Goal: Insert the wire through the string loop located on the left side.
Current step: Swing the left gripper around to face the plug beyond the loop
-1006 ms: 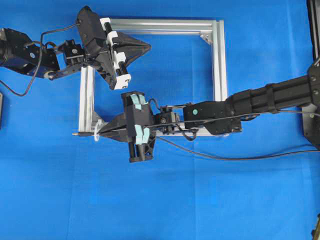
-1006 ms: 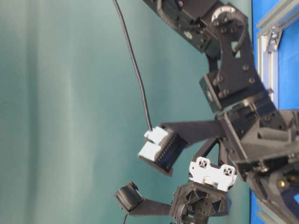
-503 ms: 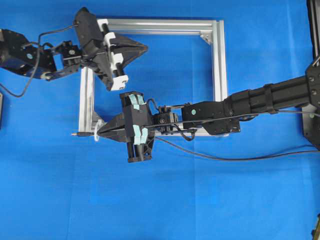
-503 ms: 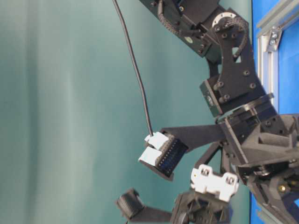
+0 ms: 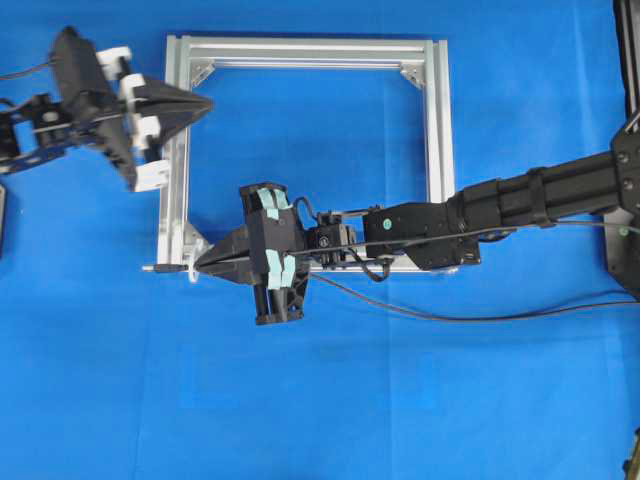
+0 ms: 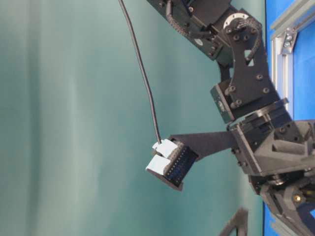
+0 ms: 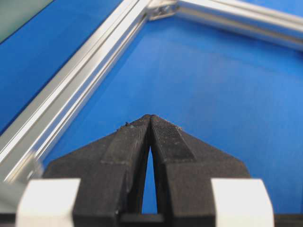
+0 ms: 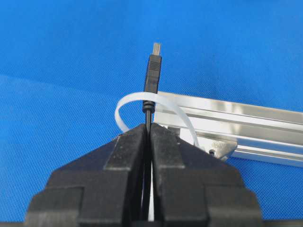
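Right wrist view: wire (image 8: 152, 80) pinched just behind its plug, plug already poking through the loop (image 8: 142, 101).
Loop: thin white ring at the frame (image 5: 172, 215) corner, lower left in the overhead view.
Right gripper (image 5: 200, 268): clamped on the wire.
Left gripper (image 5: 205, 103): closed, empty, above the frame's left rail, well apart from the loop.
Handling: wire looks light and limp, plug stiff; loop soft, likely to flex.
Hold: probably best on the plug past the loop.
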Robot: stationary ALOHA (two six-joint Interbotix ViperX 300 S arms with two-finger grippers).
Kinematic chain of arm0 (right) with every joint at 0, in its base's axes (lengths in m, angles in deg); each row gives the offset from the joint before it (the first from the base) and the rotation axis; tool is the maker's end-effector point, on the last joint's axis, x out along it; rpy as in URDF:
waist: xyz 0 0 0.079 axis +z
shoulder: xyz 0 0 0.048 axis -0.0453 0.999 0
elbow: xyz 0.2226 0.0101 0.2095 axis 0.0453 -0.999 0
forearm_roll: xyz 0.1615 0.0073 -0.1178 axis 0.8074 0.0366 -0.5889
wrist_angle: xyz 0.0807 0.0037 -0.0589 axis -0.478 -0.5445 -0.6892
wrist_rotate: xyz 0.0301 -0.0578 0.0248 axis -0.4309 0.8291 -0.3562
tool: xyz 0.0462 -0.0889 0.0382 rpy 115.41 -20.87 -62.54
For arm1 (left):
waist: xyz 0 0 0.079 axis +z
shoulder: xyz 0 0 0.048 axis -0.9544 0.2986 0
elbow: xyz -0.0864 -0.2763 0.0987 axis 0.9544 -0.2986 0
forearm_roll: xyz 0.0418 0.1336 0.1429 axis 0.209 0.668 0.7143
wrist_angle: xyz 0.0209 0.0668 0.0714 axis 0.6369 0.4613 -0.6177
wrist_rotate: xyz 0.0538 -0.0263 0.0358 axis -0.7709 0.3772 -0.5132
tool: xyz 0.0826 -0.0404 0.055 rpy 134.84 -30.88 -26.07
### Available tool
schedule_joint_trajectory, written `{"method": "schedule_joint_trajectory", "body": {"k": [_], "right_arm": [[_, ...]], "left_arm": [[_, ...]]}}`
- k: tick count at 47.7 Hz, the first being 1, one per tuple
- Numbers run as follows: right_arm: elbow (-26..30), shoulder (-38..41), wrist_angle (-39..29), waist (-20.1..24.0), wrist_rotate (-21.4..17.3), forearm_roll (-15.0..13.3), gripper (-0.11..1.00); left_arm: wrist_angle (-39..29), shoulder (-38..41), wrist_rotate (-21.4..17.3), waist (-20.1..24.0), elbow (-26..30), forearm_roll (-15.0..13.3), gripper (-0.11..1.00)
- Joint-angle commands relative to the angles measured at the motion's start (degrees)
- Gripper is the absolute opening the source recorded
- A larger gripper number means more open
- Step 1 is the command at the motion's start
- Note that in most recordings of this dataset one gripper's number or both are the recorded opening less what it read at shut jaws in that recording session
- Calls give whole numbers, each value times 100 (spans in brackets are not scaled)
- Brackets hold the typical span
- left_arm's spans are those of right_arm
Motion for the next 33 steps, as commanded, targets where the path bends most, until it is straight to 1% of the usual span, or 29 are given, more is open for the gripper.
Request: {"method": "schedule_joint_trajectory", "body": {"k": [1, 10, 14, 19, 26, 33], "right_arm": [[79, -123, 18, -18, 0, -9, 0], [79, -123, 18, -18, 0, -9, 0], [70, -123, 44, -18, 0, -9, 0], [70, -123, 53, -18, 0, 0, 0], [70, -123, 44, -18, 0, -9, 0], [70, -123, 44, -18, 0, -9, 0]], "left_arm": [[62, -334, -9, 79, -220, 9, 0], [62, -817, -9, 176, -589, 9, 0], [26, -896, 0, 185, -633, 9, 0], [-26, -905, 26, 70, -633, 9, 0], [-26, -914, 79, -396, -633, 9, 0], [-26, -958, 79, -1187, -633, 18, 0]]}}
